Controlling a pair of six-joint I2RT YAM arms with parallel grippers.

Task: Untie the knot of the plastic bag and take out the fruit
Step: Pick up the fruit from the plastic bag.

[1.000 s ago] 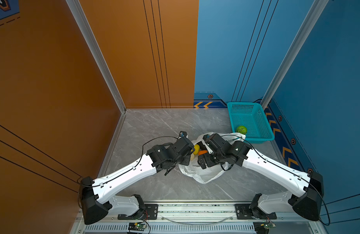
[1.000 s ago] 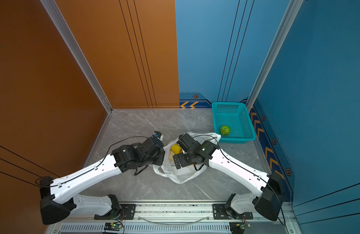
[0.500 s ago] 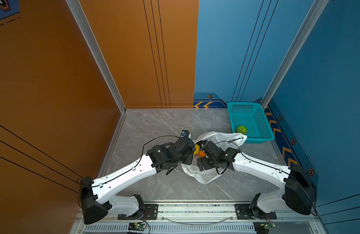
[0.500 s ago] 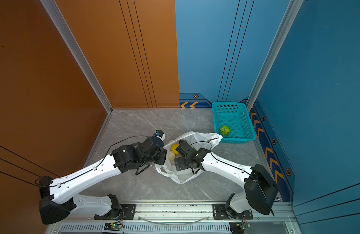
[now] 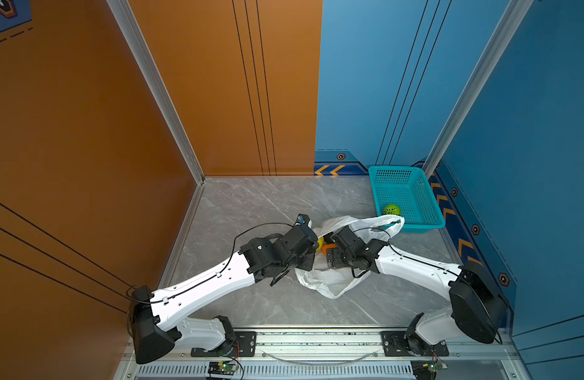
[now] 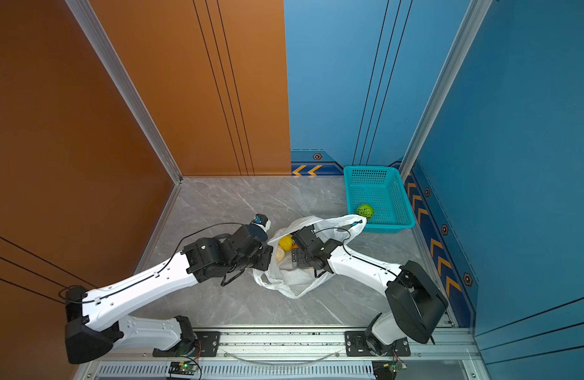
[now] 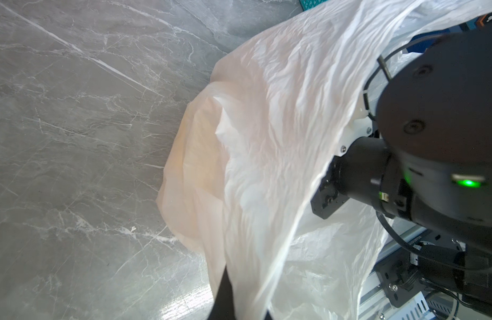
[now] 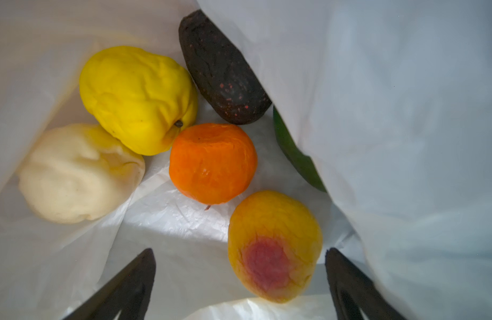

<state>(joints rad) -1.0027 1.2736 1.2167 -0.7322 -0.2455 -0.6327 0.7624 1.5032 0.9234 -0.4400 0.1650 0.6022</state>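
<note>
Two arms meet at the plastic bag (image 5: pixel 330 283), which lies crumpled mid-way across the grey marble table top (image 5: pixel 251 204). One of its handle loops reaches the near edge of the teal basket (image 5: pixel 412 194). The bag's mouth gapes wide in both top views and the knot is nowhere to be seen, so the untying step is judged complete.

The left gripper (image 7: pixel 224 296) is closed. It appears to pinch the bag's rim and hold the mouth up, though the pinch point is mostly hidden under draped film. The right gripper (image 8: pixel 240 250) is inside the bag with its jaws wide apart and empty, poised just above the yellow-red peach (image 8: pixel 275 246).

Emptying is judged barely begun. One fruit, the green netted ball (image 5: pixel 392 209), sits in the basket near its front wall. Inside the bag the right wrist view shows:
- the lumpy yellow fruit (image 8: pixel 136 99)
- the cream-white fruit (image 8: pixel 78 174)
- the orange (image 8: pixel 213 163)
- the peach
- a dark speckled fruit (image 8: pixel 222 69)
- a green sliver (image 8: pixel 294 158), half hidden by the bag wall

The peach is the likeliest next pick, as it lies nearest the open jaws.
</note>
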